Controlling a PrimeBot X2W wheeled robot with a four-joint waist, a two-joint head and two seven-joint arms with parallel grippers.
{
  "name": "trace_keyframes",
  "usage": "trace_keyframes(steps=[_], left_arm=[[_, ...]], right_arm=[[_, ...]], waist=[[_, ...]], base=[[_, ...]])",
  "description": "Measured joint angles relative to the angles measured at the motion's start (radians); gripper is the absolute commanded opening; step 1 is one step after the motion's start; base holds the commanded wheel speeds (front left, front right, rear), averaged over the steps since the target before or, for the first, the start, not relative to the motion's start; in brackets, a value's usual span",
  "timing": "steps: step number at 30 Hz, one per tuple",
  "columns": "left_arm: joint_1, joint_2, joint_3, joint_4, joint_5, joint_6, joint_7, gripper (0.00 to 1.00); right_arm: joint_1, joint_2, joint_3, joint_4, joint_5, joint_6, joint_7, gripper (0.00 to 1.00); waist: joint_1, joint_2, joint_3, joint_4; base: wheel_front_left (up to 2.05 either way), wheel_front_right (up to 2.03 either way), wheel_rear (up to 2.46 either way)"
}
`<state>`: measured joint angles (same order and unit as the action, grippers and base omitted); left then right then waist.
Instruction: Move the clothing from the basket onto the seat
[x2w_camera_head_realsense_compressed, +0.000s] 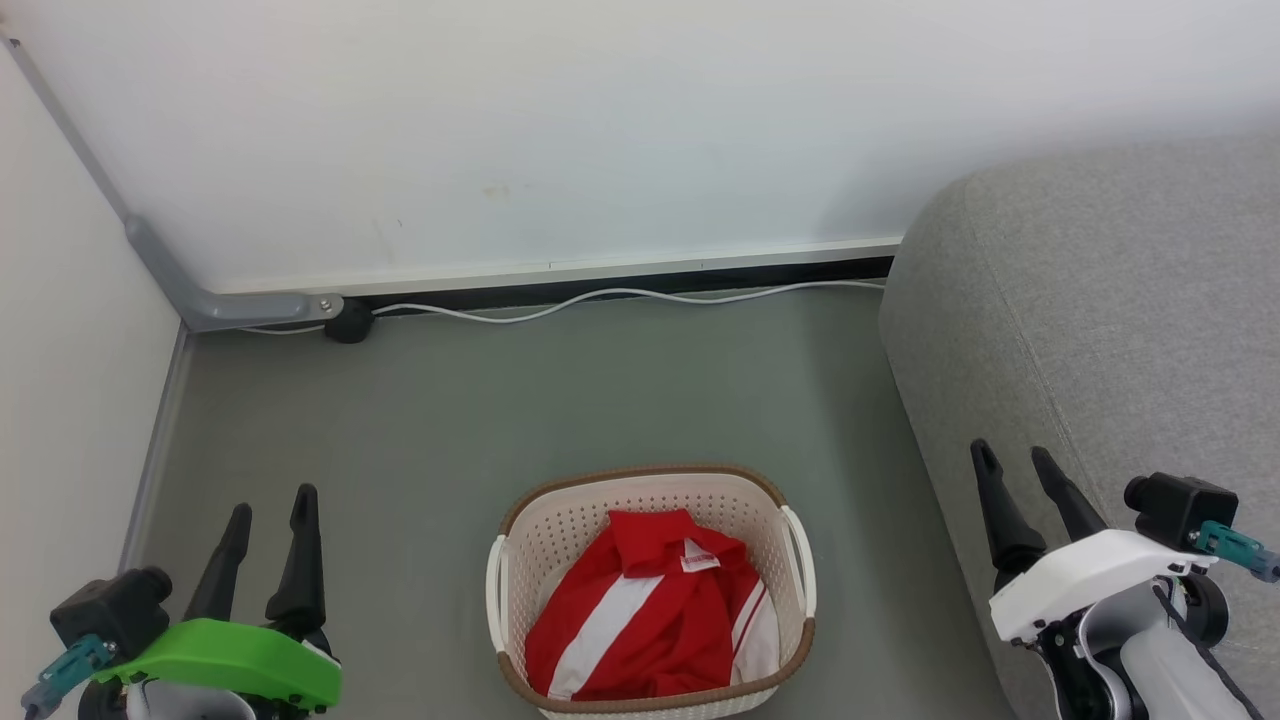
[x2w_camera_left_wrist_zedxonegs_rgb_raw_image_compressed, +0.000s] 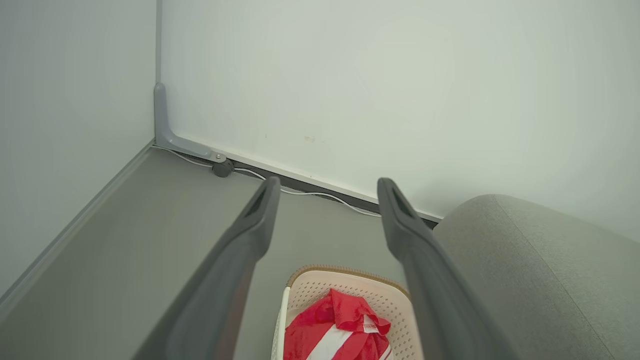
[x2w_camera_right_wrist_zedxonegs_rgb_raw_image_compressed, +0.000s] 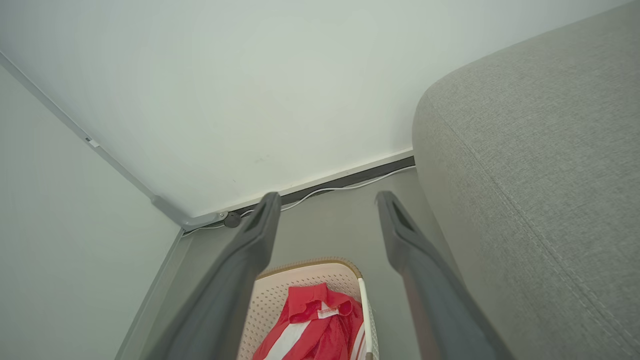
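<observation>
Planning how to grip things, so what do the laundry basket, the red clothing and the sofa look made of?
Laundry basket: moulded matte cream plastic, judging by its rows of holes. Red clothing: soft, probably synthetic sports fabric; it lies crumpled in folds. Sofa: light-grey woven upholstery, likely; weave texture and a stitched seam show.

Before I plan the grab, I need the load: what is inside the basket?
Red clothing with white stripes, bunched in the basket, white label on top. Anything beneath it is covered.
</observation>
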<state>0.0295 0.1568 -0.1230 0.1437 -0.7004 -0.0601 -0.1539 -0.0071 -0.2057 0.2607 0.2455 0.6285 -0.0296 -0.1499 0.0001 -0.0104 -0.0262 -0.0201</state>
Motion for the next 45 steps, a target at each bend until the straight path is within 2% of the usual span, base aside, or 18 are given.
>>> trace_keyframes(steps=[29,45], left_arm=[[0.038,0.013,-0.017,-0.057,0.346,-0.005,-0.098,1.00],[0.040,0.010,-0.007,-0.043,0.347,-0.028,-0.098,1.00]], right_arm=[[-0.003,-0.041,0.100,0.005,-0.299,-0.053,-0.097,1.00],[-0.006,-0.040,0.101,0.010,-0.304,-0.052,-0.098,1.00]], waist=[[0.0000,0.0000,0.000,-0.013],[0.0000,0.0000,0.002,-0.019]], base=[[0.00,0.00,0.00],[0.00,0.00,0.00]])
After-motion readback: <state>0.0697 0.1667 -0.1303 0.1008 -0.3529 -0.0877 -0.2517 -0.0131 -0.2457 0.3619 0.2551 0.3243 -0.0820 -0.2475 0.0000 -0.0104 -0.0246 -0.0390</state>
